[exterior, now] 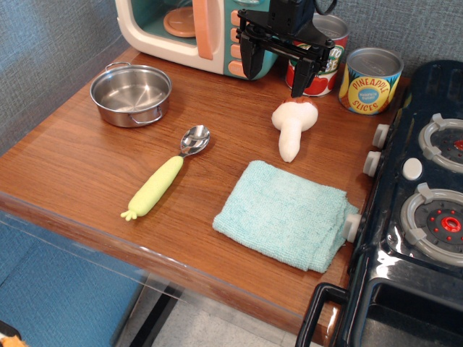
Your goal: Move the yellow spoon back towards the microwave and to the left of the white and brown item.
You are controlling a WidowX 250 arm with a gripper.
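The yellow spoon [165, 173] lies on the wooden table, silver bowl pointing back, pale yellow-green handle toward the front edge. The white and brown mushroom [293, 128] lies on its side to the right of the spoon, behind the cloth. The microwave [189, 32] stands at the back, cream with a teal front and a peach handle. My gripper [275, 74] hangs open and empty in front of the microwave, above and just behind the mushroom, well away from the spoon.
A steel pot [131, 94] sits at the left. A light teal folded cloth [284, 215] lies at the front right. Two cans [370, 80] stand at the back right. A dark toy stove [412, 217] fills the right side.
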